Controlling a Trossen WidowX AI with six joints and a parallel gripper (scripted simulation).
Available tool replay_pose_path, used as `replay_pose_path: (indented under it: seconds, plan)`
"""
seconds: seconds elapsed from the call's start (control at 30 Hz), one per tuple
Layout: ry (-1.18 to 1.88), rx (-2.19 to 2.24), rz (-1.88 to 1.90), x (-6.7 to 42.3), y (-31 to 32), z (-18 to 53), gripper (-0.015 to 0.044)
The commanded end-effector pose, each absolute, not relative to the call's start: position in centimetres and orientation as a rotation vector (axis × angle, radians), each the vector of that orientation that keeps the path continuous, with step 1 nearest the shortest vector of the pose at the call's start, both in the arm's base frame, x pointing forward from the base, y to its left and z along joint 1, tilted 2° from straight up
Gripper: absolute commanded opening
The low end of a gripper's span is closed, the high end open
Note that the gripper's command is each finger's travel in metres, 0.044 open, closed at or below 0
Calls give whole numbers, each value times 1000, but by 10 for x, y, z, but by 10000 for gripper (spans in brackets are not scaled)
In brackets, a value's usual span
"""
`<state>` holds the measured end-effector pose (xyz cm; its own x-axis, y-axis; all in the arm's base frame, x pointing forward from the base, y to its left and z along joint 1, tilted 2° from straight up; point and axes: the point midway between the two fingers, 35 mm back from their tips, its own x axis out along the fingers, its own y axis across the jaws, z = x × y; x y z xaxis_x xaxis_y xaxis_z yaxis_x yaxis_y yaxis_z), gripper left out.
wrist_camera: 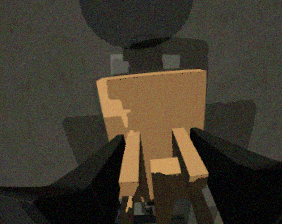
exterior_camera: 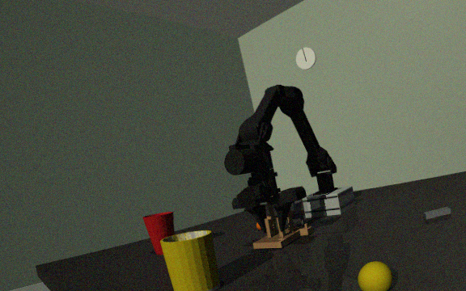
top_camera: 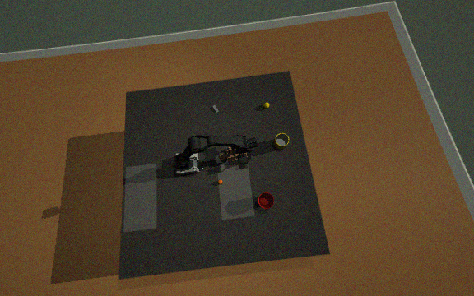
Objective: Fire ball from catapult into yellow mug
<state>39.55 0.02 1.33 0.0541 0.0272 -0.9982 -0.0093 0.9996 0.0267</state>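
Observation:
The wooden catapult (top_camera: 232, 154) (exterior_camera: 269, 244) (wrist_camera: 157, 97) stands on the dark table in front of the arm's base. My gripper (exterior_camera: 274, 227) (wrist_camera: 157, 137) points down over it and is shut on the catapult's two upright posts, one finger against each side. The orange ball (top_camera: 220, 182) (exterior_camera: 259, 226) lies on the table beside the catapult, outside the gripper. It is not seen in the wrist view. The yellow mug (top_camera: 281, 141) (exterior_camera: 190, 263) stands upright beyond the catapult's front end. The catapult's rear part is partly hidden by the arm and fingers.
A red cup (top_camera: 266, 201) (exterior_camera: 160, 232) stands on the orange ball's side of the table. A yellow ball (top_camera: 267, 105) (exterior_camera: 374, 276) and a small grey block (top_camera: 216, 108) (exterior_camera: 438, 213) lie on the opposite side. The arm's base (top_camera: 188, 169) is behind the catapult.

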Motion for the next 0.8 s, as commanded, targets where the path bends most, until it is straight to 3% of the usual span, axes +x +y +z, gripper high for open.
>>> replay_pose_path:
  seconds: [0.0, 0.1, 0.77]
  plan:
    - [1516, 14, 27, 396, 0, 25, 59]
    - [1517, 14, 28, 393, -1, 60, 0]
    - [1519, 15, 29, 396, 0, 38, 0]
